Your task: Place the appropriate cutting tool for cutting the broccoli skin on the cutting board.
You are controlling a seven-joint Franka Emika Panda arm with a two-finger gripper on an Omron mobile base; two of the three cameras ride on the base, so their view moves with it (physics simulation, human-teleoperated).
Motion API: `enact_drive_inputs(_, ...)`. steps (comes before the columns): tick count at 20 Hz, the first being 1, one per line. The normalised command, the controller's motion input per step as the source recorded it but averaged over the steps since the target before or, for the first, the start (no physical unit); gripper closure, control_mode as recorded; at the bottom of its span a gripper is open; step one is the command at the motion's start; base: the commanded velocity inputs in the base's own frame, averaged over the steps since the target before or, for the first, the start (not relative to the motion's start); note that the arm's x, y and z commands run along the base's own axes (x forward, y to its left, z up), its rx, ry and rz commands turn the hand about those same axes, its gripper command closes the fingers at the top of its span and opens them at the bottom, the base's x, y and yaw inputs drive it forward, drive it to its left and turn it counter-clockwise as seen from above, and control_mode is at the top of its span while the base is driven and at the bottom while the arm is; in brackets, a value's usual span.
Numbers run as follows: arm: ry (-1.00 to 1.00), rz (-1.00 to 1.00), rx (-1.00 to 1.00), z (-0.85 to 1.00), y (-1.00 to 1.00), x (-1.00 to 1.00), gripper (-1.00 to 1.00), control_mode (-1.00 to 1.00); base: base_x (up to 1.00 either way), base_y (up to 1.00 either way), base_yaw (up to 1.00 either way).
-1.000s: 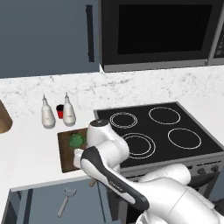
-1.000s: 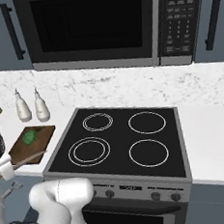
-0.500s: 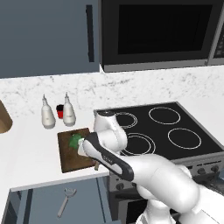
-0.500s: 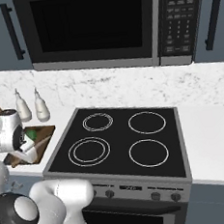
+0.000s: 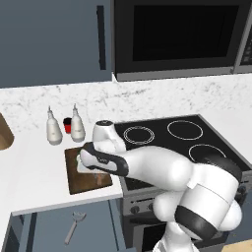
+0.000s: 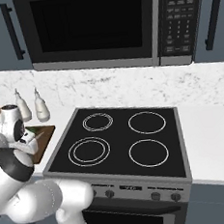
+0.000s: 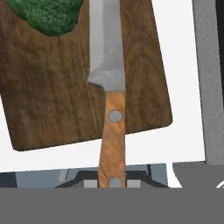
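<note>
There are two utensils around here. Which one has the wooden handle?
The knife over the dark cutting board, beside the broccoli. Its handle is orange-brown wood with rivets. The other utensil, lying below the counter edge, looks silver-grey all over.

Kitchen: stove point(image 6: 118, 141), microwave point(image 6: 88, 26), marble backsplash point(image 5: 34, 170).

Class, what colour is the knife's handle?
Orange-brown wood with grey rivets; the knife shows best in the hand view.

No text can be read; the microwave panel point(image 6: 178, 20) markings are blurred.
</note>
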Motion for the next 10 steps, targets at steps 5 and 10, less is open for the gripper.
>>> enact_drive_inputs(5,0.07,0.06,-0.02,-0.42,0.1,0.36,1.0,-1.0,0.0,0.0,0.0)
enact_drive_inputs(10,0.03,0.0,0.0,-0.31,0.0,0.4,1.0,-1.0,0.0,0.0,0.0)
